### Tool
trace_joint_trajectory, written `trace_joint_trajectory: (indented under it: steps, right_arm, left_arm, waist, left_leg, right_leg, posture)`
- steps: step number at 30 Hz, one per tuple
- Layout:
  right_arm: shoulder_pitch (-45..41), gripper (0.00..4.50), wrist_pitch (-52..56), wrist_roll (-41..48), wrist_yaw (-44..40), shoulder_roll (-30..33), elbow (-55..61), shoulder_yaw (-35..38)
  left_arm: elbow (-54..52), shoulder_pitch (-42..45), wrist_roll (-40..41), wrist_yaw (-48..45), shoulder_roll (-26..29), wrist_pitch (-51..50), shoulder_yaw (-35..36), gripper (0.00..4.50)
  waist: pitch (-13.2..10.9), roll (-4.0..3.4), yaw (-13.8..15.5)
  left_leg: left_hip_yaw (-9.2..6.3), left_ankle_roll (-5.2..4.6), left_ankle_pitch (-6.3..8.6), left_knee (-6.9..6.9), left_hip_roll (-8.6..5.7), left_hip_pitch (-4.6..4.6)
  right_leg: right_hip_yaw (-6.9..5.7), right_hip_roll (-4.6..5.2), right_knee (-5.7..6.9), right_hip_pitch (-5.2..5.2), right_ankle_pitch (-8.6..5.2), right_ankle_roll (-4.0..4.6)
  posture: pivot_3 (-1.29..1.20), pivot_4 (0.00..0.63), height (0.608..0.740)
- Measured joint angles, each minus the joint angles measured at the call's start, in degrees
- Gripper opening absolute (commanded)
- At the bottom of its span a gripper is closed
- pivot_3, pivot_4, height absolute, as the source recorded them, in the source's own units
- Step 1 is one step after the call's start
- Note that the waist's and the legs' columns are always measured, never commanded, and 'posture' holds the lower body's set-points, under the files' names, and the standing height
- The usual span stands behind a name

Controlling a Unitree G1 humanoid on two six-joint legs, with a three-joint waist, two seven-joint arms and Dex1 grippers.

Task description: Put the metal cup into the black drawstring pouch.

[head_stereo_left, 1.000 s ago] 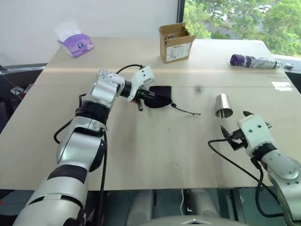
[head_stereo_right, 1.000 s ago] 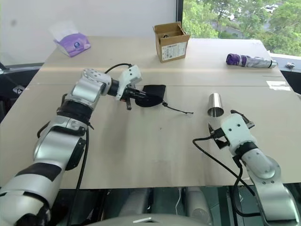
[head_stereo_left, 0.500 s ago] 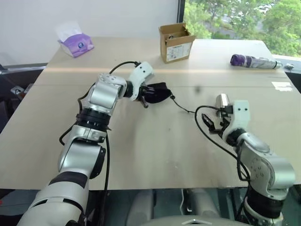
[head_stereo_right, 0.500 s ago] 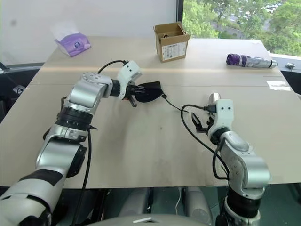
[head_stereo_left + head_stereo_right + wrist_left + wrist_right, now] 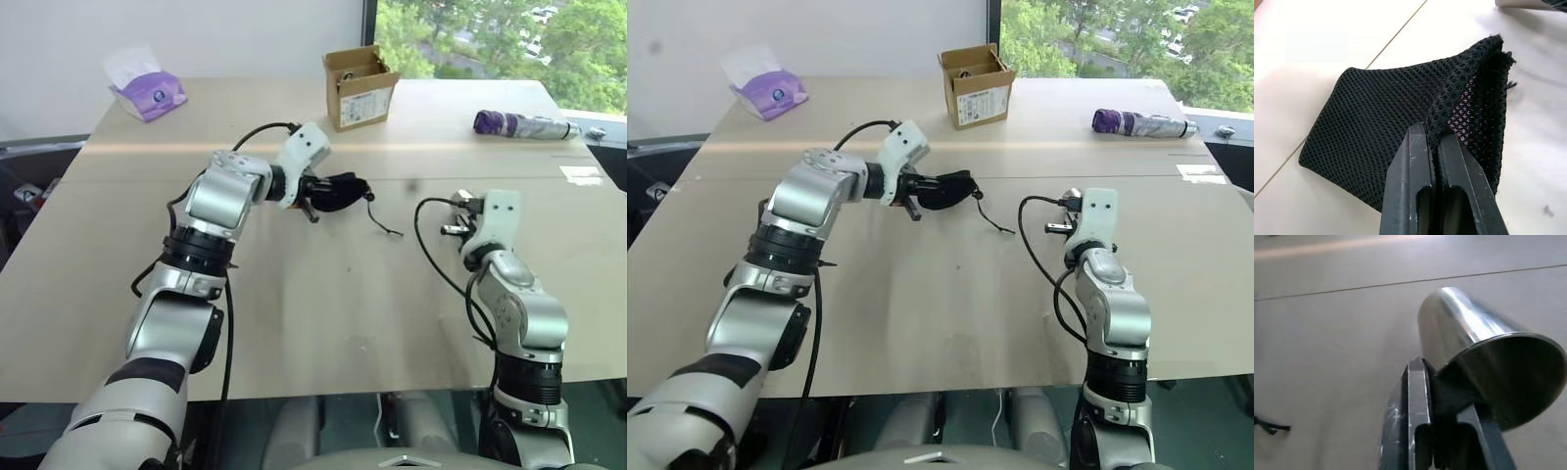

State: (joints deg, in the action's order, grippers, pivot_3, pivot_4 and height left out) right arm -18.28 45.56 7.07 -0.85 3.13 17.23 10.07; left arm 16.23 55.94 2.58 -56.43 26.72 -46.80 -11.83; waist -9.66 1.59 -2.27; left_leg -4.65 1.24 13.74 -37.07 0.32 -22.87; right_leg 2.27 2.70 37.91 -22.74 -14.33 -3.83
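I see a wide pale wood worktop by a window with green trees outside. My left hand is clamped on the rim of the black mesh pouch, held over the middle of the worktop, mouth facing right. My right hand pinches the wall of the steel cup at its rim; the cup's long axis runs away from the hand, with its open mouth towards the wrist camera.
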Motion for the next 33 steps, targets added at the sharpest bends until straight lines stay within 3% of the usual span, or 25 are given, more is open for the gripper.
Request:
trace_joint_trajectory:
  steps: [5, 7, 12, 25, 33]
  right_arm:
    - [5.92, 0.05, 0.49, 6.55, -7.5, 2.45, 8.31, -1.21]
    - [7.9, 0.05, 2.6, 12.46, -12.88, 4.95, 16.83, -3.77]
    - [8.75, 0.05, 4.0, 18.71, -17.4, 5.56, 22.75, -9.87]
    - [7.74, 0.05, -7.67, 9.39, -16.42, 6.12, 7.95, -21.0]
    - [3.52, 0.05, -16.95, 1.47, -15.82, 5.8, -2.91, -23.79]
  left_arm:
    - [-0.34, 0.05, 1.43, 1.98, -1.42, -3.47, 0.0, 0.0]
    - [-0.34, 0.15, 1.91, 3.22, -2.52, -5.37, -0.02, 0.0]
    - [-0.35, 0.15, 2.2, 4.84, -4.27, -6.85, -1.2, 0.0]
    - [-4.96, -0.24, 4.1, 7.79, -5.8, -10.74, -2.24, 0.0]
    - [-13.0, -3.01, 7.45, 6.89, -5.42, -14.49, -4.46, 0.0]
  waist:
    - [-0.04, -0.07, -0.12]
    - [-0.05, -0.07, -0.25]
    - [-0.04, -0.06, -0.16]
    - [-0.04, -0.06, -0.1]
    - [-0.05, -0.06, -0.09]
  left_leg:
    - [-0.01, -0.01, 0.0, 0.01, 0.0, -0.03]
    - [-0.01, -0.01, 0.0, 0.0, 0.01, -0.01]
    - [-0.03, -0.01, 0.0, -0.04, 0.01, 0.04]
    - [-0.01, 0.0, 0.0, -0.01, 0.0, 0.02]
    - [-0.01, 0.0, 0.0, -0.02, 0.0, 0.03]
  right_leg:
    - [0.01, 0.0, -0.03, -0.01, 0.0, -0.01]
    - [0.02, -0.01, -0.01, -0.01, 0.0, -0.01]
    - [0.0, -0.02, 0.02, 0.05, 0.0, -0.01]
    - [0.02, -0.01, -0.03, 0.02, 0.0, -0.01]
    - [0.03, -0.01, -0.03, 0.02, 0.0, -0.01]
  posture:
    - [0.0, 0.15, 0.74]
    - [0.0, 0.15, 0.74]
    - [0.0, 0.15, 0.74]
    - [0.0, 0.15, 0.74]
    - [0.0, 0.15, 0.74]
